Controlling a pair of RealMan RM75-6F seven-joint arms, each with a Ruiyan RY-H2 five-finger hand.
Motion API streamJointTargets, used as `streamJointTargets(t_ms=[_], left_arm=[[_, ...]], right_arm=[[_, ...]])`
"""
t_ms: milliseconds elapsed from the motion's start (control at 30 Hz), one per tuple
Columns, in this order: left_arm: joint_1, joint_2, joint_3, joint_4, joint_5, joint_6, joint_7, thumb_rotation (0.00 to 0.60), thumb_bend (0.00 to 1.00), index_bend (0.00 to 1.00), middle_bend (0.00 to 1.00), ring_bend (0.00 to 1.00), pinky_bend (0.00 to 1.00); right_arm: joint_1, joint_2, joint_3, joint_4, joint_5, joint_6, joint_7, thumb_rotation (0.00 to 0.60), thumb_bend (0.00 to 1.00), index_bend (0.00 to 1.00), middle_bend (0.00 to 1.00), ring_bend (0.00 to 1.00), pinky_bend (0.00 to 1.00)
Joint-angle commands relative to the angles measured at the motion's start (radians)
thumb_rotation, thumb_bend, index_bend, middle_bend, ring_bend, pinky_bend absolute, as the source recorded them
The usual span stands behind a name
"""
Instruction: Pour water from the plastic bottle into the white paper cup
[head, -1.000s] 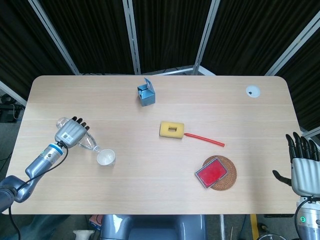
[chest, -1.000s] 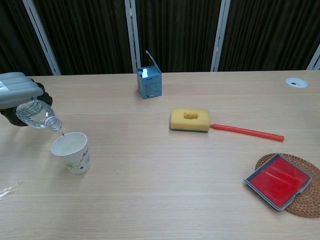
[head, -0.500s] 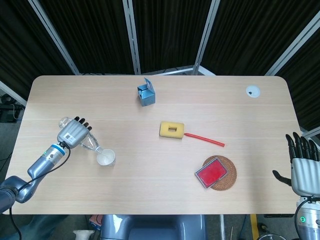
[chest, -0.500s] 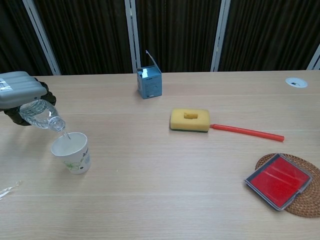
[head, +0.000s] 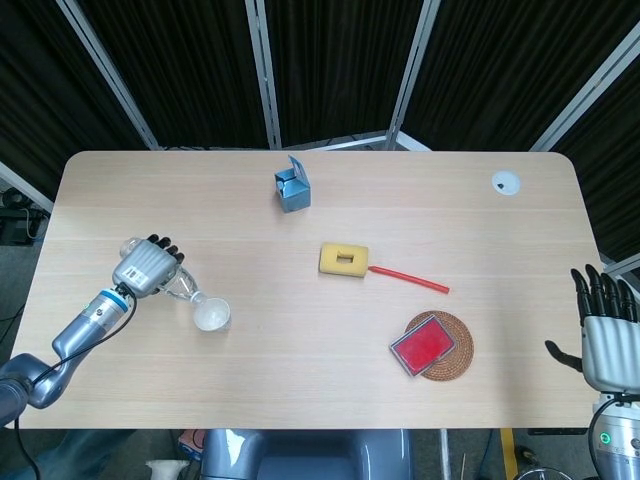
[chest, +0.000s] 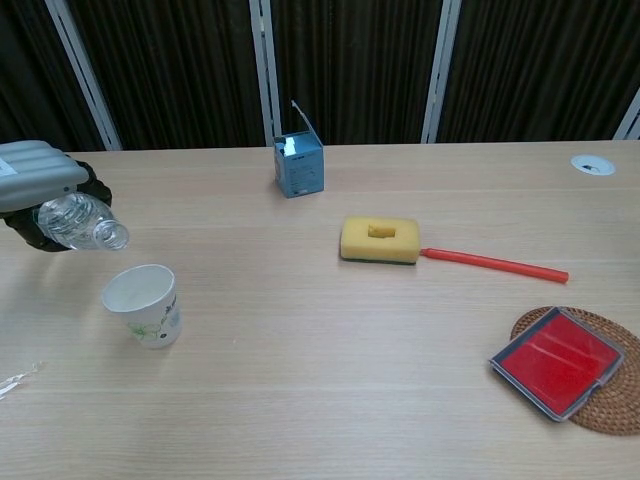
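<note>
My left hand (head: 144, 268) (chest: 35, 182) grips a clear plastic bottle (chest: 84, 224) (head: 181, 289), which lies nearly level above the table with its open mouth pointing toward the cup. The white paper cup (chest: 142, 305) (head: 211, 315) stands upright just below and to the right of the bottle's mouth. No stream shows between them. My right hand (head: 604, 331) hangs off the table's right edge with fingers spread and holds nothing; it appears only in the head view.
A blue open carton (chest: 298, 162) stands at the back. A yellow sponge (chest: 379, 240) and a red stick (chest: 492, 264) lie mid-table. A red case (chest: 558, 361) rests on a wicker coaster (chest: 601, 411) at the right. A white disc (chest: 592, 164) sits far right.
The bottle's mouth has risen from its downward tilt over the cup to nearly level, and the thin stream of water into the cup has stopped. The right hand has not moved.
</note>
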Motion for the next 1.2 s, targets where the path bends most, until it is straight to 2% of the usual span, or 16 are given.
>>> streamJointTargets(t_ms=[33,300,433,533,700,867,1067,1200], left_arm=[[0.008,0.016,0.018,0.003,0.030,0.034,-0.077,0.600,0.54,0.62,0.42,0.29,0.35],[0.011,0.036,-0.041,-0.059,-0.029,0.053,-0.328,0.600,0.54,0.63,0.42,0.29,0.35],[0.006,0.059,-0.093,-0.126,-0.079,0.049,-0.483,0.600,0.54,0.63,0.43,0.29,0.35],[0.008,0.062,-0.144,-0.182,-0.139,0.035,-0.649,0.600,0.54,0.64,0.43,0.29,0.35],[0.011,0.026,-0.196,-0.192,-0.194,0.014,-0.840,0.600,0.53,0.65,0.43,0.29,0.35],[0.012,-0.022,-0.207,-0.165,-0.213,-0.001,-0.894,0.600,0.52,0.65,0.43,0.29,0.35],[0.007,-0.076,-0.217,-0.140,-0.242,-0.071,-1.014,0.600,0.52,0.65,0.43,0.29,0.35],[0.001,-0.116,-0.215,-0.079,-0.233,-0.092,-1.062,0.600,0.52,0.65,0.43,0.29,0.35]], right_arm=[[0.001,-0.003,-0.001,0.000,-0.001,0.000,-0.004,0.600,0.00,0.00,0.00,0.00,0.00],[0.001,-0.007,-0.003,0.001,-0.001,0.000,-0.012,0.600,0.00,0.00,0.00,0.00,0.00],[0.003,-0.009,-0.003,0.002,0.002,-0.004,-0.015,0.600,0.00,0.00,0.00,0.00,0.00],[0.004,-0.010,-0.003,0.004,0.003,-0.005,-0.016,0.600,0.00,0.00,0.00,0.00,0.00],[0.005,-0.010,-0.003,0.006,0.004,-0.008,-0.017,0.600,0.00,0.00,0.00,0.00,0.00],[0.006,-0.010,-0.003,0.008,0.005,-0.010,-0.016,0.600,0.00,0.00,0.00,0.00,0.00],[0.009,-0.013,-0.001,0.015,0.015,-0.019,-0.018,0.600,0.00,0.00,0.00,0.00,0.00],[0.013,-0.014,0.005,0.021,0.028,-0.026,-0.017,0.600,0.00,0.00,0.00,0.00,0.00]])
